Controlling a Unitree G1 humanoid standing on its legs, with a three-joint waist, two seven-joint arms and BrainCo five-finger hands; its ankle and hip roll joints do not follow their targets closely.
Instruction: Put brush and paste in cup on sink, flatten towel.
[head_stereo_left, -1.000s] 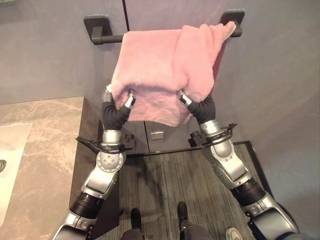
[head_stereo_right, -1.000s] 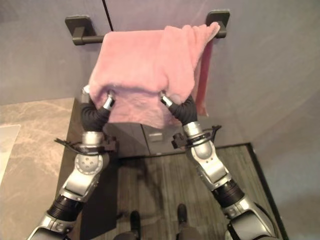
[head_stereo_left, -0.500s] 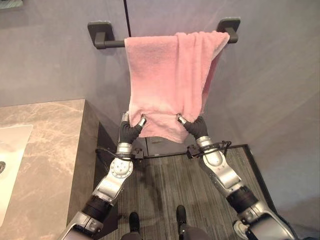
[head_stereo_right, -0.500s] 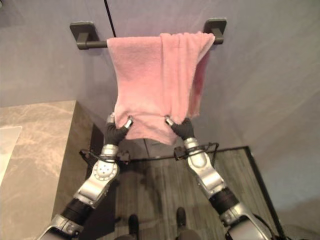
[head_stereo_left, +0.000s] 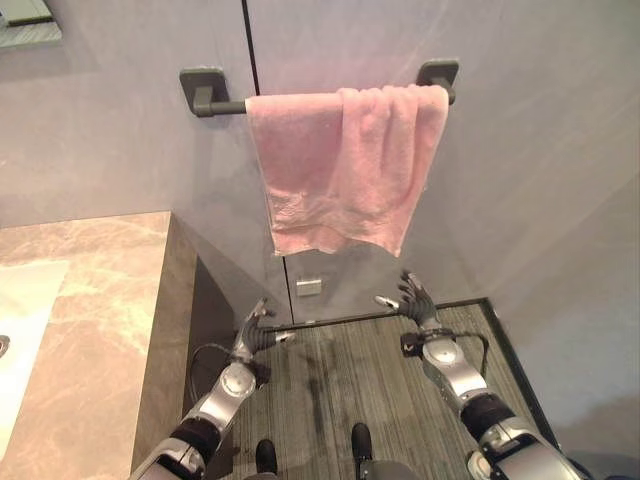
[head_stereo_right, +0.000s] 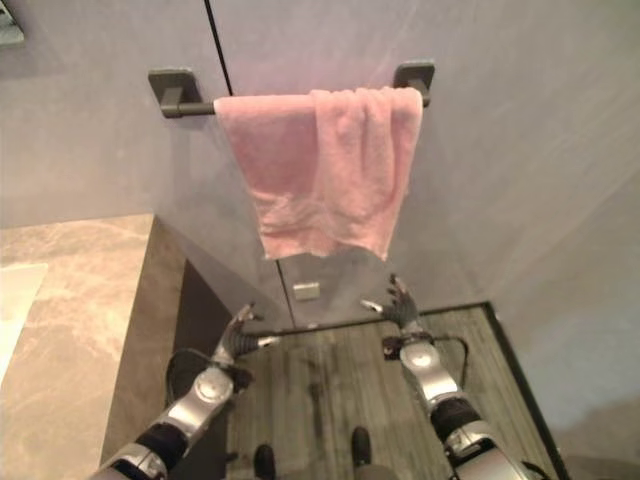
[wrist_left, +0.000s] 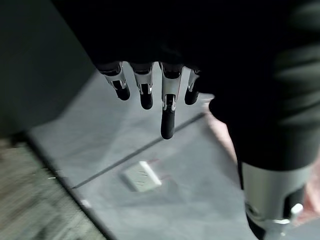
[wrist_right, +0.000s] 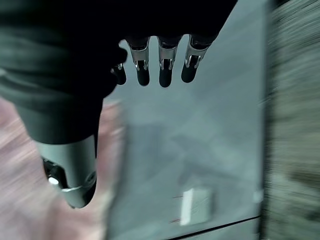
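Hanging creased over its rail (head_stereo_left: 215, 106), pink towel (head_stereo_left: 345, 165); left robot hand (head_stereo_left: 257, 328) and right robot hand (head_stereo_left: 413, 300) spread.

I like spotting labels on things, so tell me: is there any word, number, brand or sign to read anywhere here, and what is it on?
None can be read.
The pink towel on the dark towel bar shows no tag or print.
The small pale plate low on the wall is too small to tell if it bears any text.
The marble counter carries only veining.
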